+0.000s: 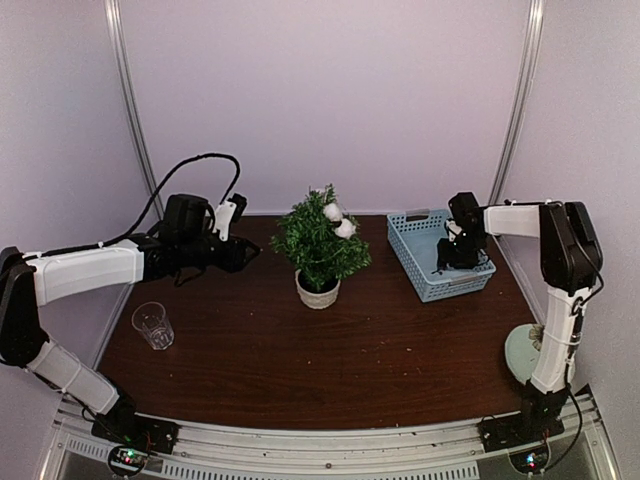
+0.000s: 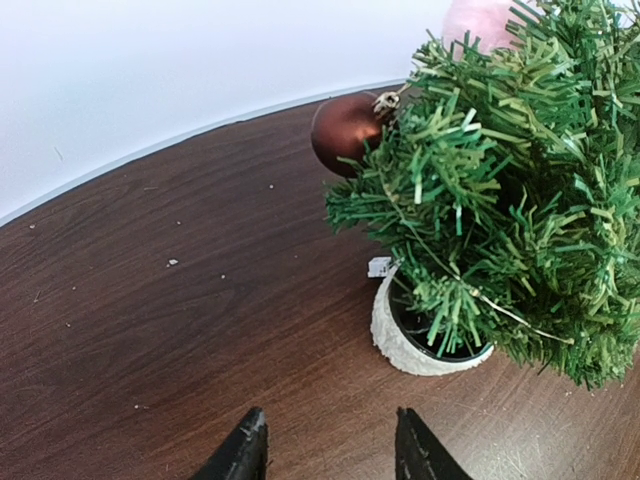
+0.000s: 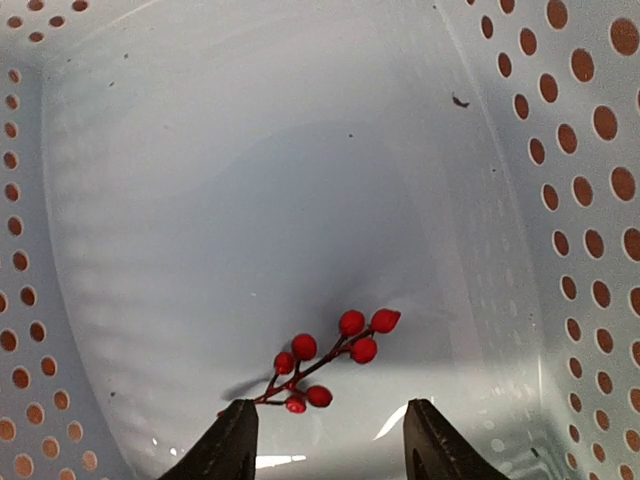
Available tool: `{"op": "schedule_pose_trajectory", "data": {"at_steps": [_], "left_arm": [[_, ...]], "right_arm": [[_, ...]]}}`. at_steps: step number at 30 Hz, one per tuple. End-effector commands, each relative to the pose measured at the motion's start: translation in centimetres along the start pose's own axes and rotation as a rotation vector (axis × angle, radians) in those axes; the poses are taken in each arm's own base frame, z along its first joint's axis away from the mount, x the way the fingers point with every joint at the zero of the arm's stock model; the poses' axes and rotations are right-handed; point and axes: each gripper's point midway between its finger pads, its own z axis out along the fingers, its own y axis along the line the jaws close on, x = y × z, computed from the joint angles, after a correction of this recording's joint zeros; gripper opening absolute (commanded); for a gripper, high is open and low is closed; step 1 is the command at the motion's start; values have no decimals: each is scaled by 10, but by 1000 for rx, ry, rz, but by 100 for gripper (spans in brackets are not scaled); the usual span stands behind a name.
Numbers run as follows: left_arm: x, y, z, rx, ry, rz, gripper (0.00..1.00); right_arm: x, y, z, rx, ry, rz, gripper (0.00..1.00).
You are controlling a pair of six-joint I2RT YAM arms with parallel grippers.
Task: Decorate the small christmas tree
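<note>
Dark wooden table is carrying the small christmas tree centrally, right of the nearby left gripper, which is gaping empty; the right gripper is hovering, half open, over red berries inside the blue basket.

Left gripper open, arm stretched level, just left of the tree; right gripper open, pointing down, well right of it.

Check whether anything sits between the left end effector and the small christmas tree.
Nothing visible does. From the left end effector to the small christmas tree only brown table shows; the drinking glass stands off that line, nearer the arm bases.
</note>
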Motion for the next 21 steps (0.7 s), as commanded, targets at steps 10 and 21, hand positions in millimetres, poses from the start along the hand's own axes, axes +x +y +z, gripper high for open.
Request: {"op": "schedule_pose_trajectory", "data": {"at_steps": [10, 21], "left_arm": [[-20, -3, -9, 1, -95, 15, 42], [-25, -5, -11, 4, -108, 18, 43]], "right_arm": [[-31, 14, 41, -88, -60, 109, 38], [-39, 16, 10, -85, -100, -31, 0]]}}
